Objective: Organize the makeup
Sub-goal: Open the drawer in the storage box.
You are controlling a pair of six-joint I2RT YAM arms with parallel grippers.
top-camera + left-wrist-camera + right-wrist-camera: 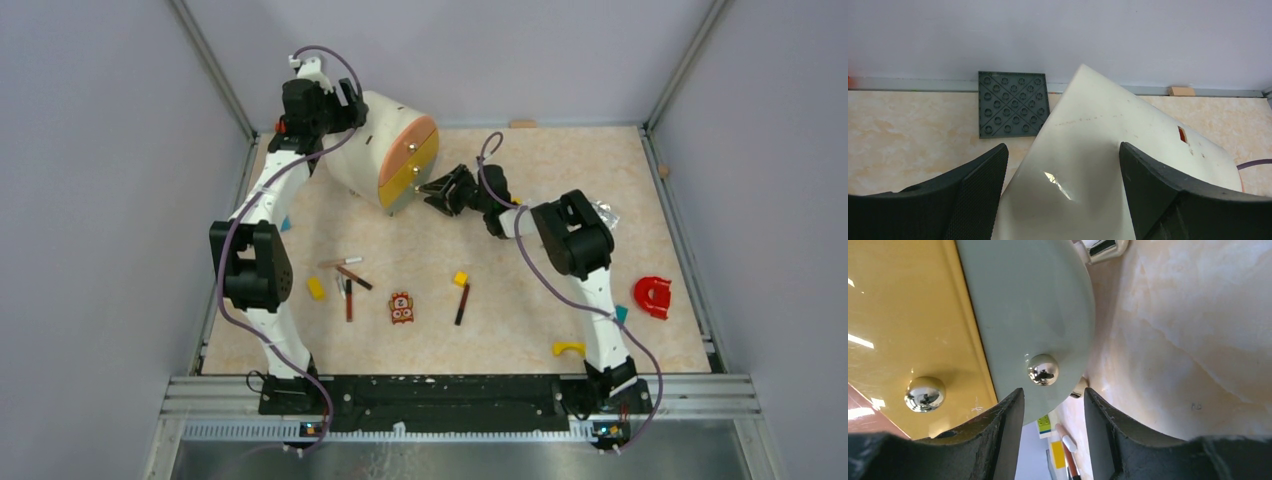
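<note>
Several makeup sticks lie on the table: a pair [346,266], another [348,300] and a dark one [462,303]. A white rounded drawer box [372,140] has peach, yellow and grey-green fronts. My right gripper [432,188] is open just in front of the grey-green drawer's silver knob [1043,369]. The knob sits ahead of the fingertips [1013,405], not between them. Behind the box, my left gripper [345,105] is open wide, and its right finger is over the white body [1088,165]. A sliver of table shows beside the left finger.
Yellow blocks [316,288] [460,279] and an orange toy figure [402,307] lie among the sticks. A red horseshoe piece [652,296] and a yellow arch [568,348] are at the right. A dark grey studded plate [1013,104] lies by the back wall.
</note>
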